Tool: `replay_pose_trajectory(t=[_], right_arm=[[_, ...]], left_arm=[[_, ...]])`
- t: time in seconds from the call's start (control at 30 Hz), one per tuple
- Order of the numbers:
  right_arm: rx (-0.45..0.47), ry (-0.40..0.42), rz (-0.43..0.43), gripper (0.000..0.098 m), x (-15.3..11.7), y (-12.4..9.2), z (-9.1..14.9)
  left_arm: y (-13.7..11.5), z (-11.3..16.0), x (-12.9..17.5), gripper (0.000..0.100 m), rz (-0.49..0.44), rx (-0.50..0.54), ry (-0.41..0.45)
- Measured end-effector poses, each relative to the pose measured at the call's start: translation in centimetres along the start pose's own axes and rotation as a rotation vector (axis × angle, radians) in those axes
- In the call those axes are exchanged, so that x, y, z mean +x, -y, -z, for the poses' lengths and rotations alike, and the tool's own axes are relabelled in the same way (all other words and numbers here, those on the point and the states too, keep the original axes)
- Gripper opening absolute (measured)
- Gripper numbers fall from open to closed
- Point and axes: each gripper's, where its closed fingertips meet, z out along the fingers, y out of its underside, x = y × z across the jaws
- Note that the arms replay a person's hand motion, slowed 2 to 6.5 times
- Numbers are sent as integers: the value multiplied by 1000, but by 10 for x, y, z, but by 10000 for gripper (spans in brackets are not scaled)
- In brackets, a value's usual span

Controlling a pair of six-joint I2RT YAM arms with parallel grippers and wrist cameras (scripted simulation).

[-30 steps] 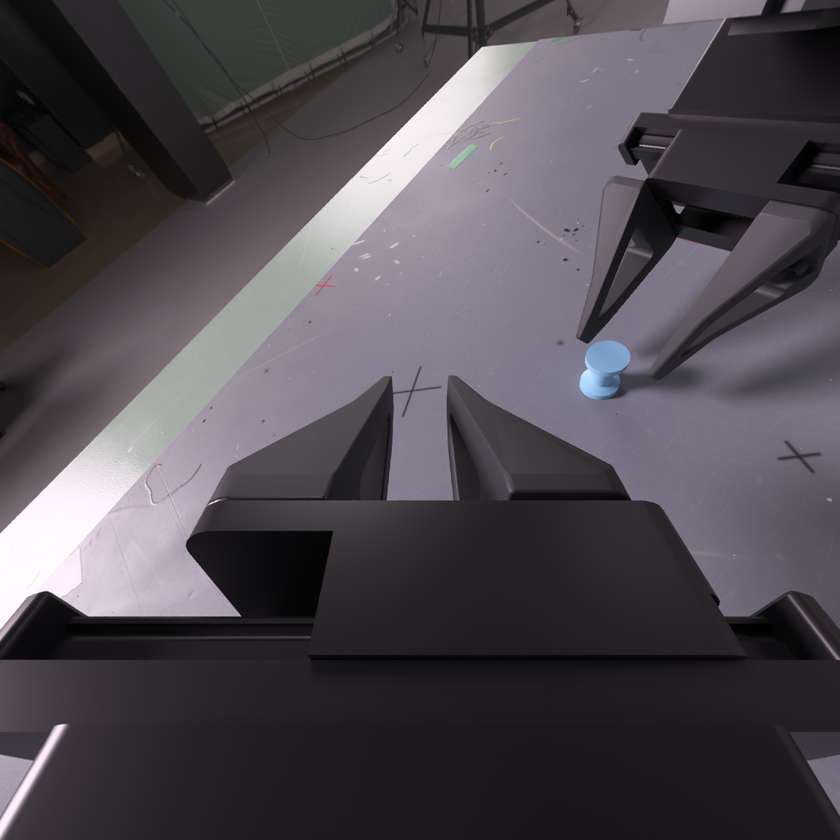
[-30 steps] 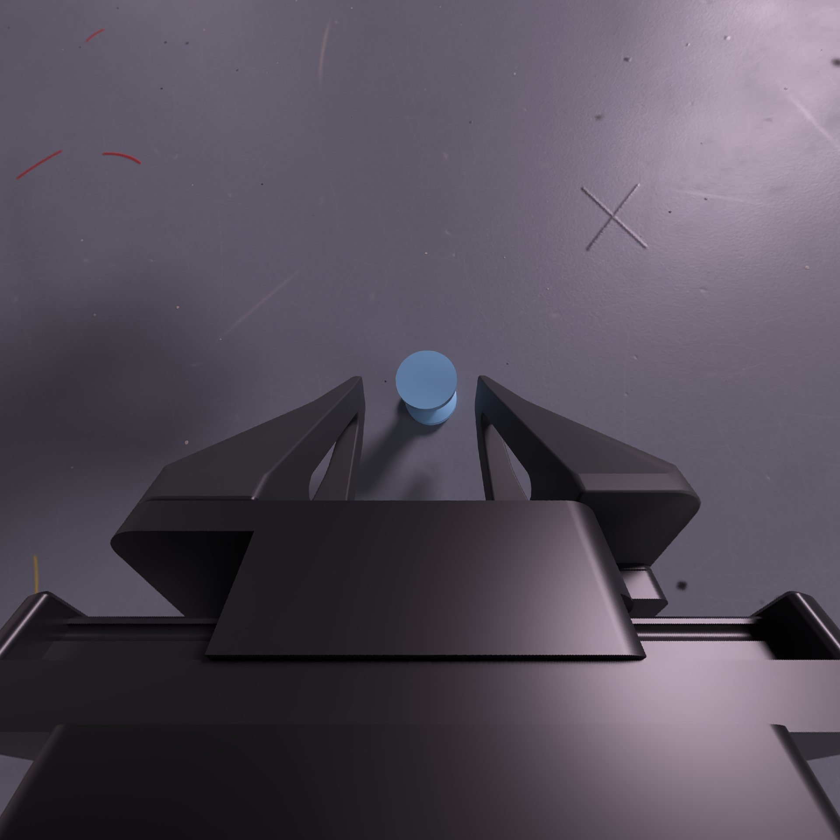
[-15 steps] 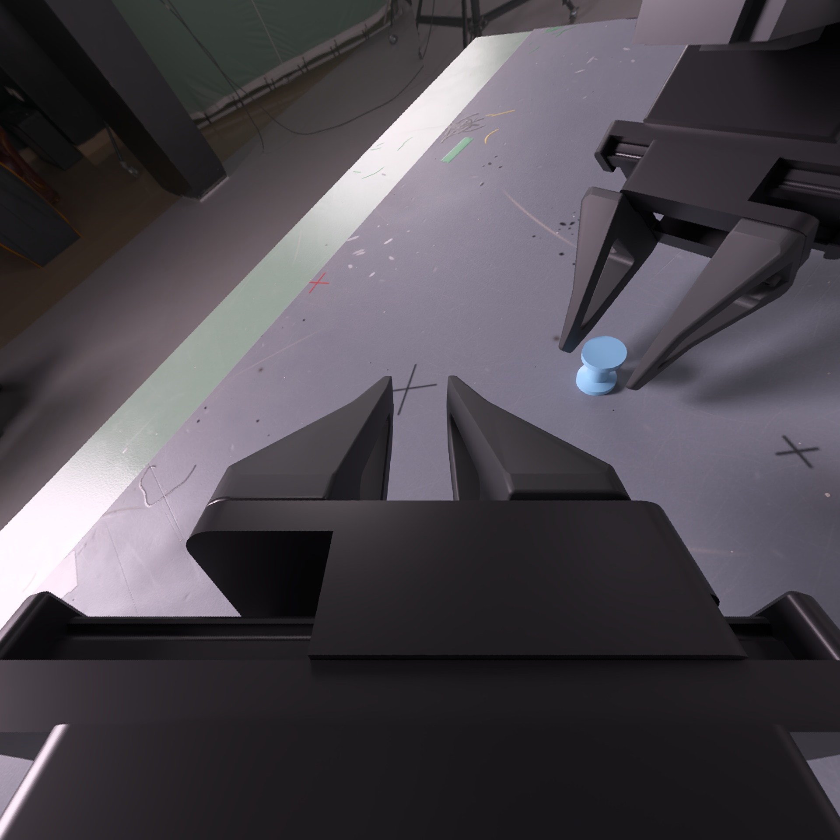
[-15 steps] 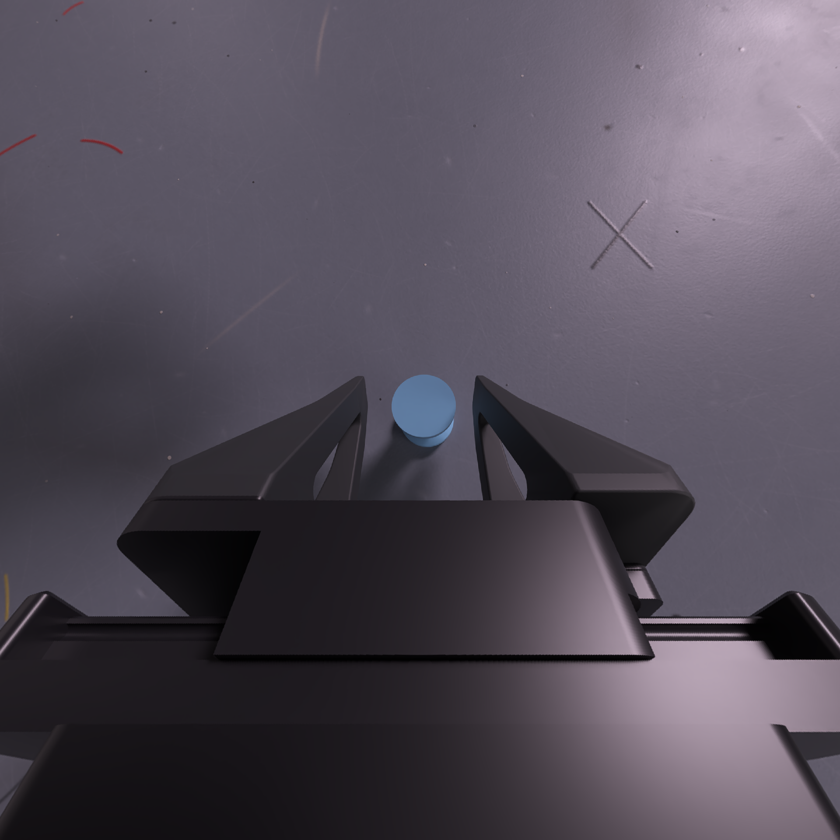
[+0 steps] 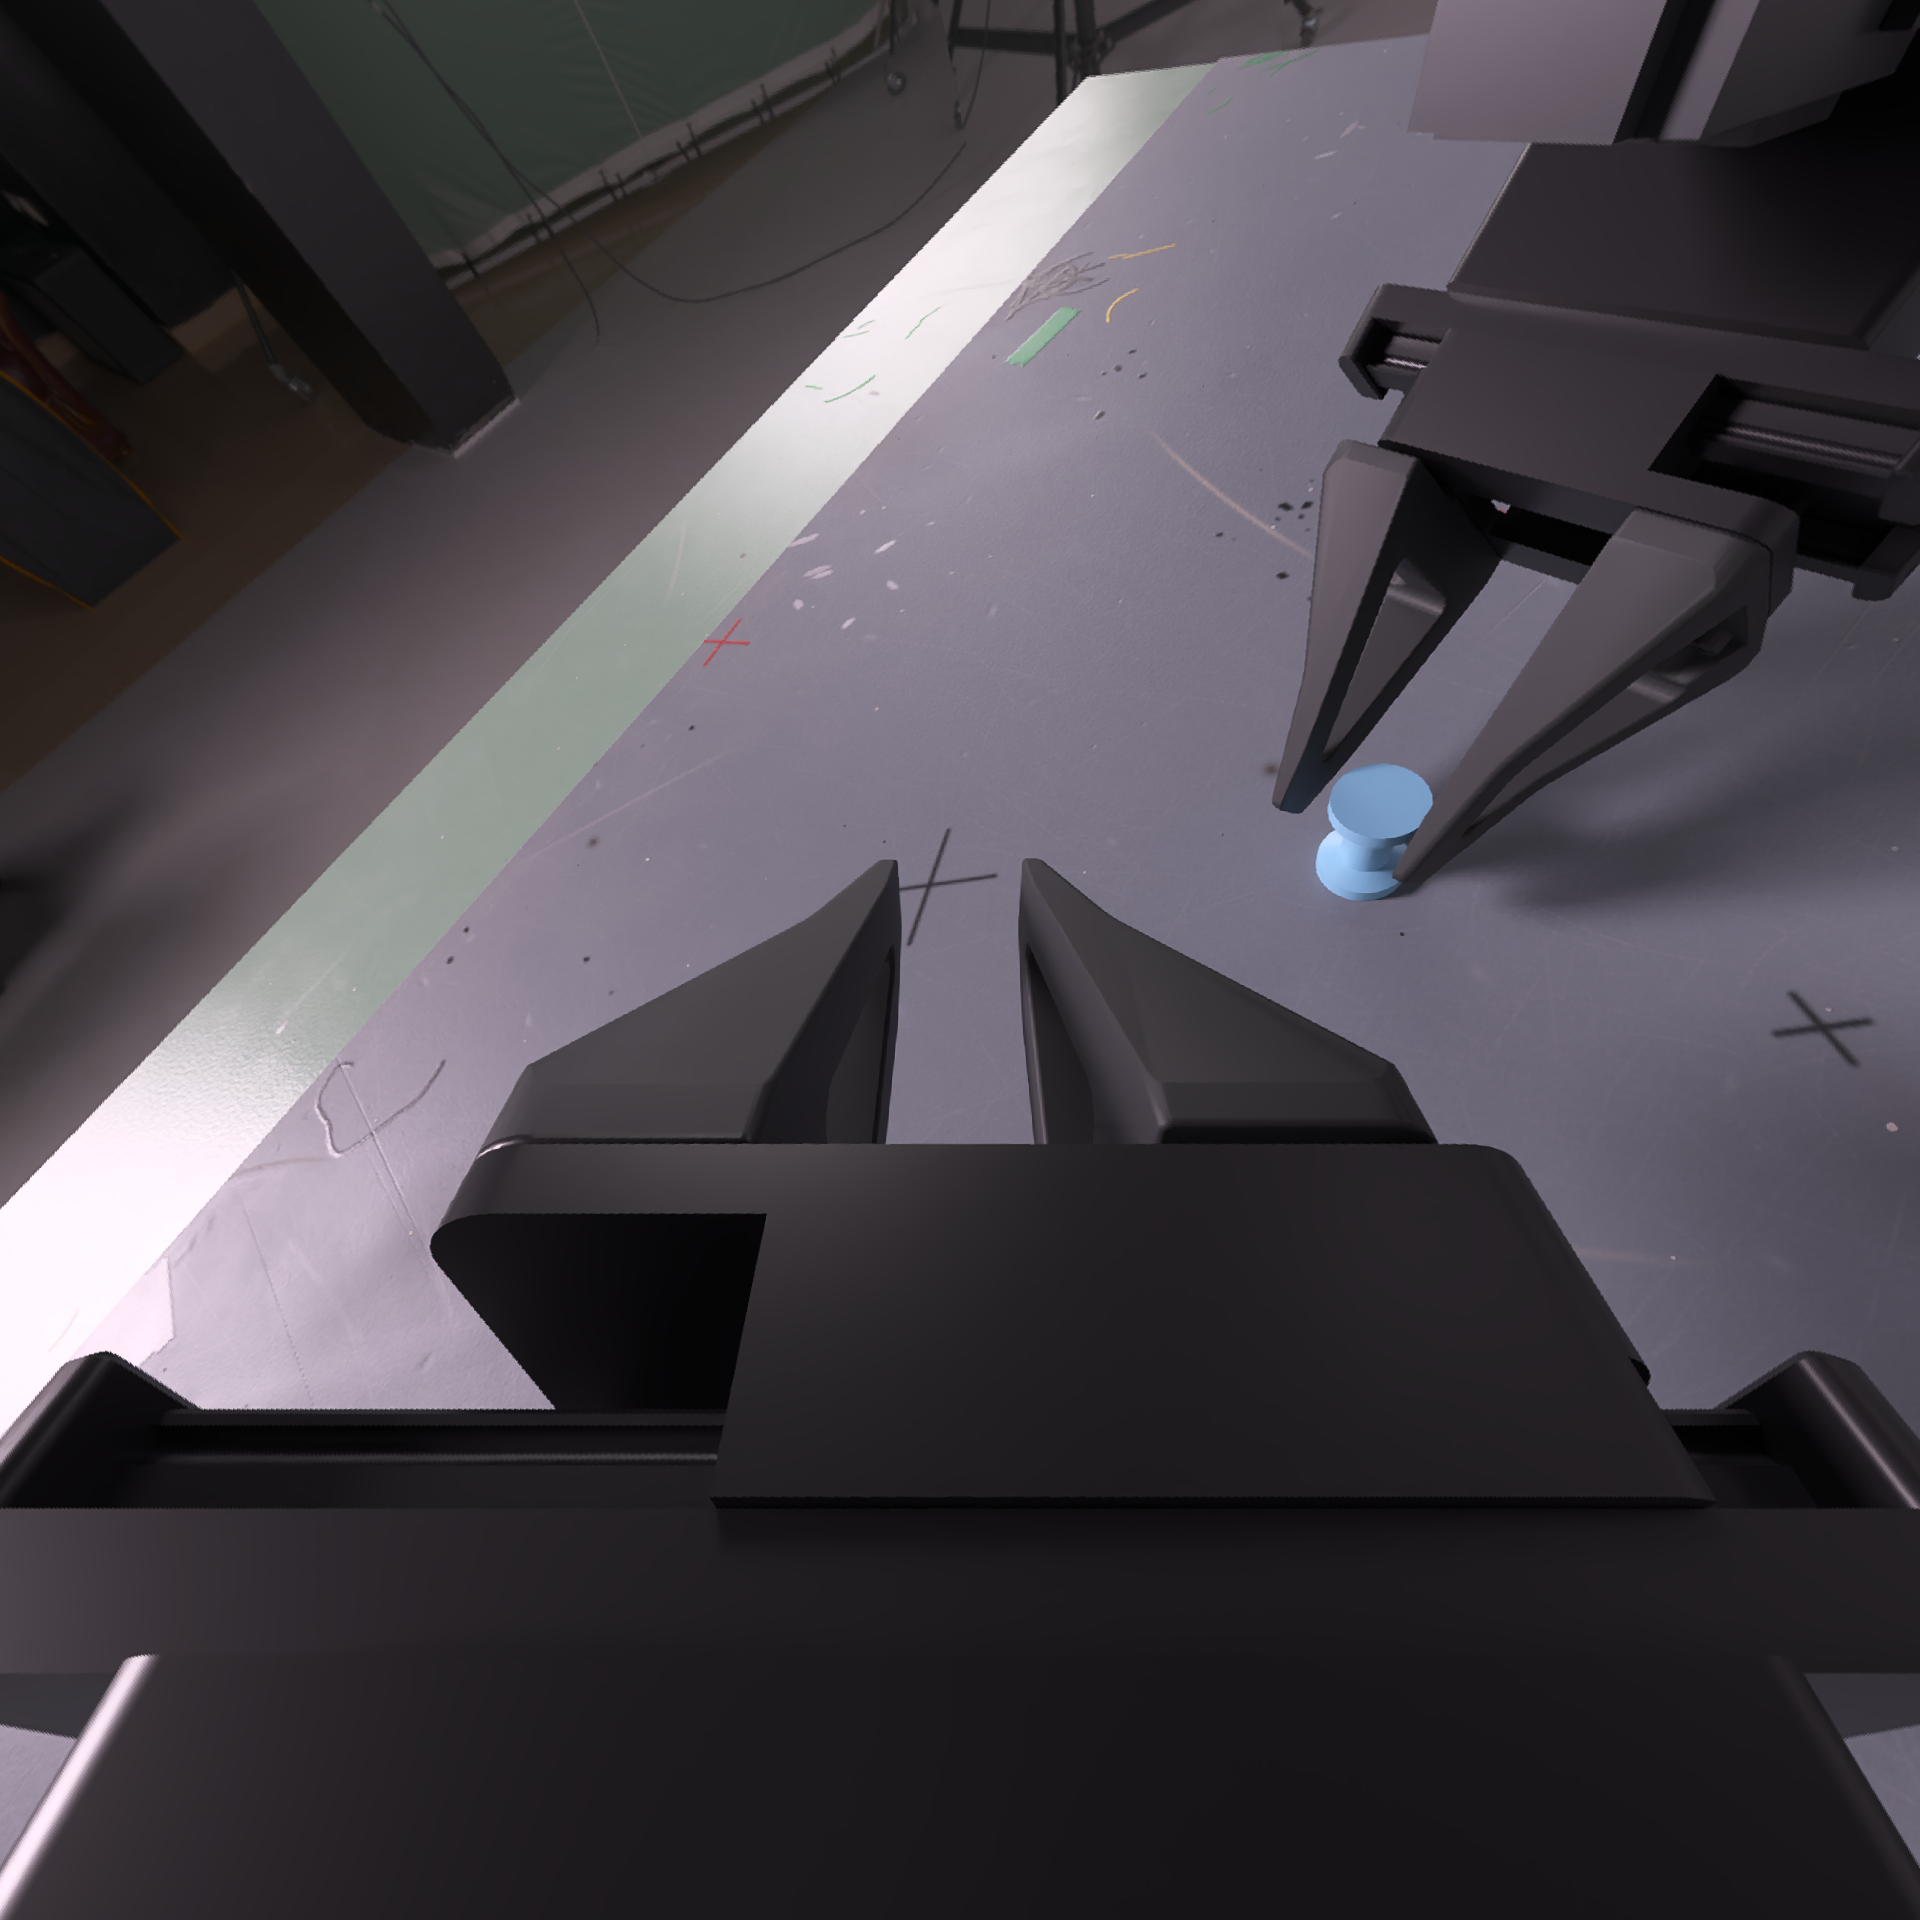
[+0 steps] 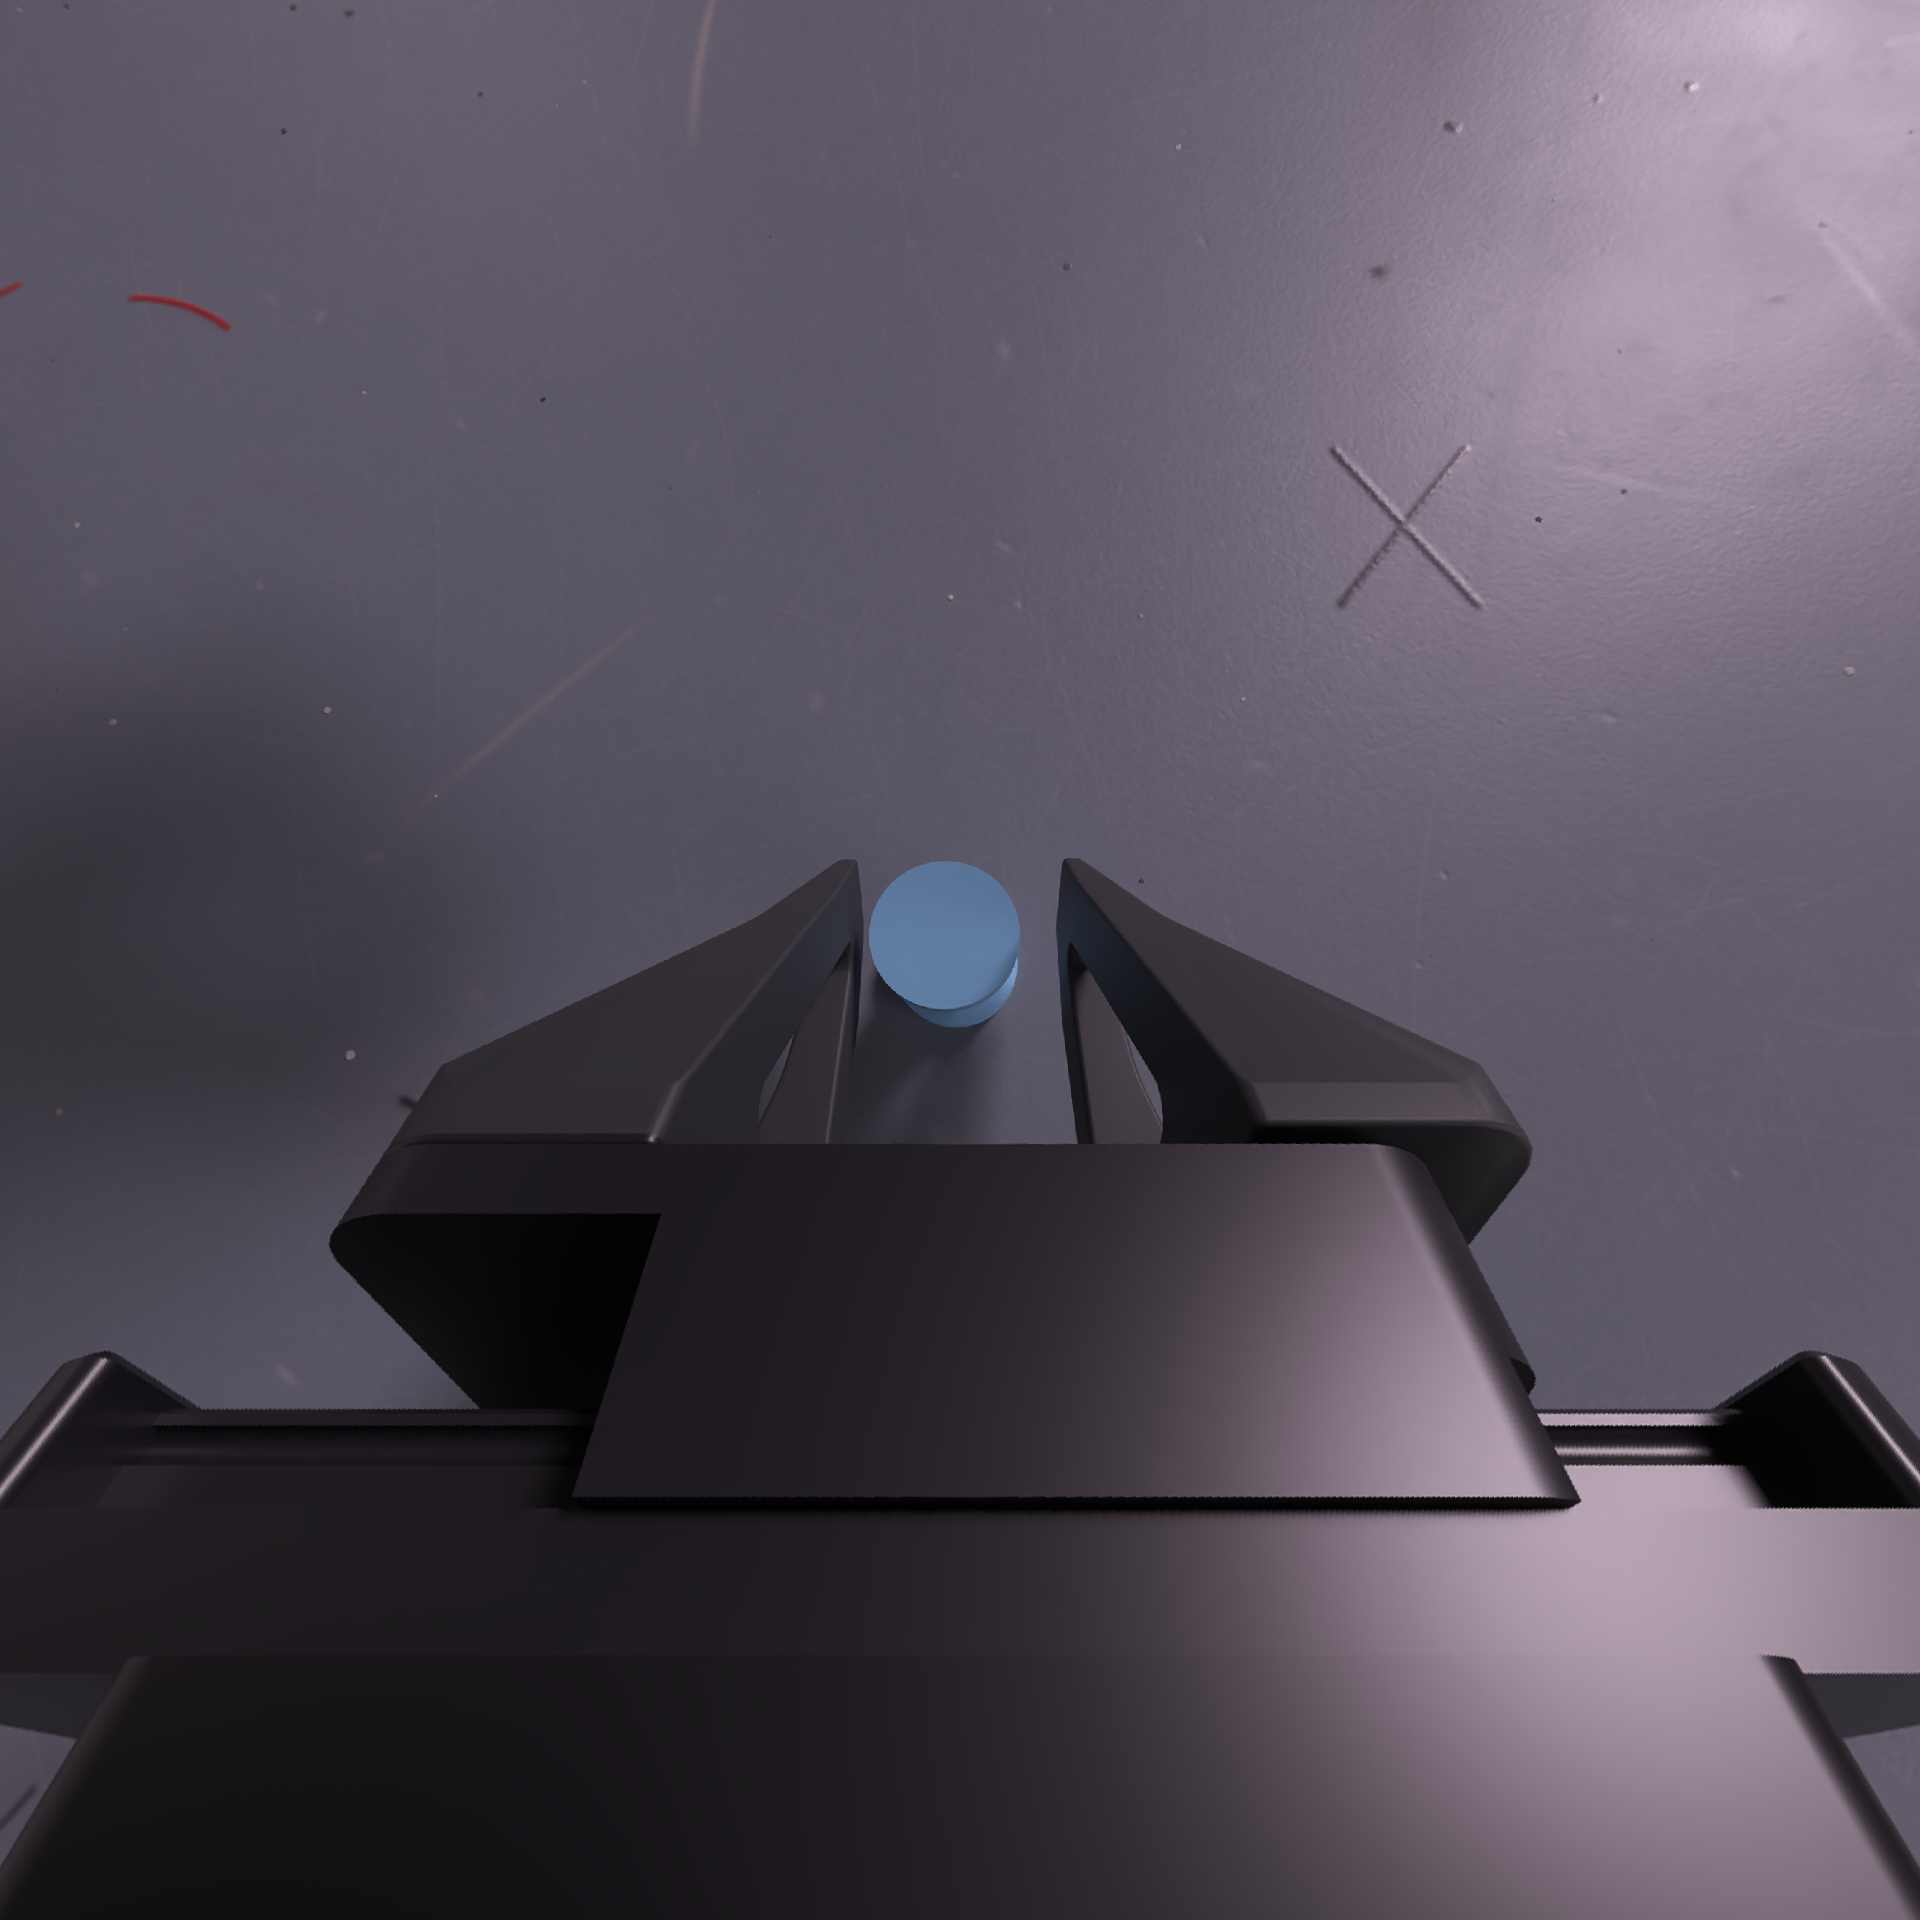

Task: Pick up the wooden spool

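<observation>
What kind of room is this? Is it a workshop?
Probably a robot lab or studio. A scuffed grey table carries inked cross marks, cables trail across the floor, and two grippers work around a blue spool.

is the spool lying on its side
No, the spool stands upright on the table, one flange down and one up, between the right gripper's fingers.

Small light-blue flanged spool (image 5: 1369,831), plain; two matte black angular grippers (image 5: 1345,840) (image 5: 958,883); scuffed grey tabletop (image 5: 1039,623) bore black crosses, one red cross upper left.
</observation>
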Motion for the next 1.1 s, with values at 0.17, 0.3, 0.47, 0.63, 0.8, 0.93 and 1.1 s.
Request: replay_pose_trajectory(t=[0.17, 0.3, 0.47, 0.63, 0.8, 0.93, 1.1], right_arm=[[-7, -5, 18, 303, 0, 0, -1], [-22, -18, 38, 290, 0, -3, -3], [-28, -21, 46, 263, -1, -5, -5], [-26, -26, 50, 221, -1, -6, -5], [-22, -39, 58, 222, 0, -6, -4], [-7, -63, 77, 222, 0, -4, -1], [8, -101, 95, 222, 1, -2, 10]], left_arm=[[-1, -1, 0, 193, -1, -4, -2], [-1, -1, 1, 194, -2, -4, -3], [-1, -1, 1, 193, -2, -5, -4], [-1, -1, 1, 191, -1, -6, -5], [-1, -1, 1, 191, -2, -7, -5], [-1, -1, 1, 190, -4, -8, -5], [-2, -1, 1, 189, -6, -8, -5]])
